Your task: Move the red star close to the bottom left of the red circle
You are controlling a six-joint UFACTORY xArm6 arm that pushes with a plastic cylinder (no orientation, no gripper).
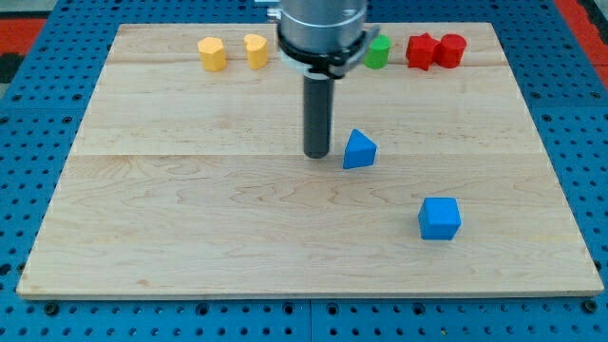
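The red star (421,50) sits touching the left side of the red circle (451,50), near the bench's (190,237) top right corner. Beside rather than below-left, so I judge a small nudge downward remains. My tip (317,154) rests well down-left of the star, just left of the blue triangle (359,150). There is no pincer on this arm, only the rod, so no open-or-closed state exists. Left of the star stands a green block (378,52), partly hidden; two yellow blocks (231,51) lie farther left; a blue cube (440,218) sits far below.
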